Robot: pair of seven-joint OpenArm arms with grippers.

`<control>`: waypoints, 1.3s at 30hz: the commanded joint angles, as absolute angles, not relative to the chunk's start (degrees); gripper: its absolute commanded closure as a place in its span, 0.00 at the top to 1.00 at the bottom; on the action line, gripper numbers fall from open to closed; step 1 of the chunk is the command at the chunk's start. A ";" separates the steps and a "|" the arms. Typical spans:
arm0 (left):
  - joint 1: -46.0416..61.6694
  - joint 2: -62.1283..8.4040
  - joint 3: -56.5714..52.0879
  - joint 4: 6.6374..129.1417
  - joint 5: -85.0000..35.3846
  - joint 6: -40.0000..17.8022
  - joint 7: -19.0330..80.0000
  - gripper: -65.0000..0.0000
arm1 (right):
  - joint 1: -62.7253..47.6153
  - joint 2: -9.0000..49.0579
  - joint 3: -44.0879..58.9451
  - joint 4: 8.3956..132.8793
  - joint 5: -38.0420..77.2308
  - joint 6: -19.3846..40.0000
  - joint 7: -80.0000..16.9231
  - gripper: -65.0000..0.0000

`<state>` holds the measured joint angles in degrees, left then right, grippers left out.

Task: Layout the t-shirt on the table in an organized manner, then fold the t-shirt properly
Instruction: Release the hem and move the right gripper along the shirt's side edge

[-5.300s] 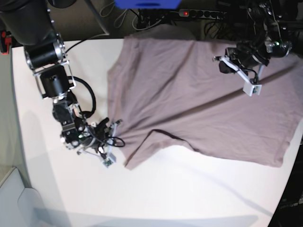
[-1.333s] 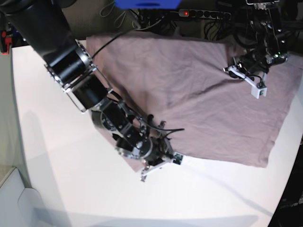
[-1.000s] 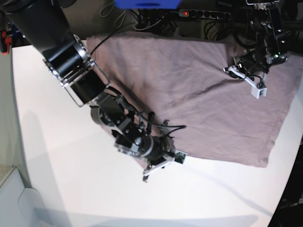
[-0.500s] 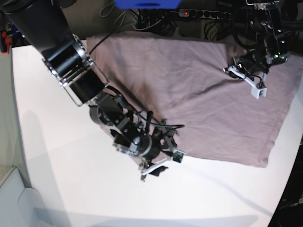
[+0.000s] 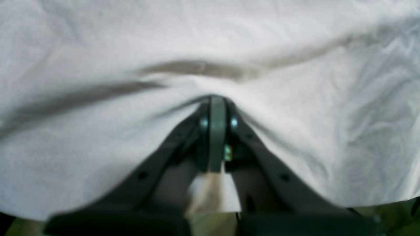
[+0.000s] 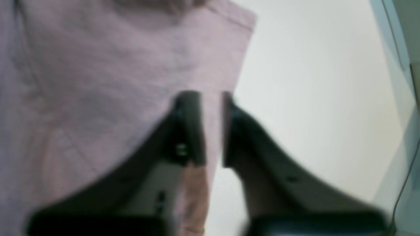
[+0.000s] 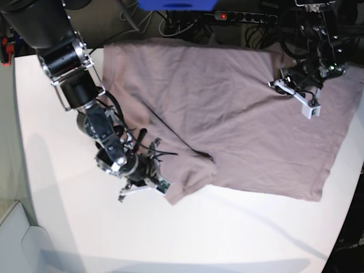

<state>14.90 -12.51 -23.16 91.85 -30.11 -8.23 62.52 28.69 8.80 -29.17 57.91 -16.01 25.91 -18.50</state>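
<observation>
T-shirt (image 7: pixel 239 119), dusty mauve, lies spread over the upper and right part of the white surface (image 7: pixel 68 227) in the base view, back edge at the top of the frame, hem running toward the lower right. Lower-left part is bunched: a flap (image 7: pixel 187 176) sticks out toward lower centre with a dark crease above it.

Right gripper (image 7: pixel 142 185) sits lower left of centre, at the left edge of that flap. Right wrist view: jaws nearly together, narrow gap, straddling the cloth edge where it meets the surface; blurred, can't confirm cloth is pinched between them.

Left gripper (image 7: pixel 293 91) is at upper right, holding shirt cloth up off the table. Left wrist view: jaws closed on a pinched ridge of fabric (image 5: pixel 213 88), wrinkles radiating out from the tips.
</observation>
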 commanded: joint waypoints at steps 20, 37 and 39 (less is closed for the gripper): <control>16.31 -12.88 -24.57 99.12 -36.53 -7.60 66.33 0.00 | 24.40 9.71 -22.81 55.78 -15.78 25.71 -16.84 0.00; 16.22 -12.97 -40.13 98.51 -43.12 -7.60 66.33 0.00 | 41.63 11.38 -22.73 36.09 -15.69 16.40 -16.57 0.00; 15.96 -12.97 -40.13 98.59 -43.12 -7.60 66.33 0.00 | 42.15 11.38 -22.73 36.18 -15.69 15.60 -16.57 0.00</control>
<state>16.32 -12.19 -39.77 97.71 -42.28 -7.73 66.87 40.03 11.33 -22.92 35.05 -15.88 16.45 -17.74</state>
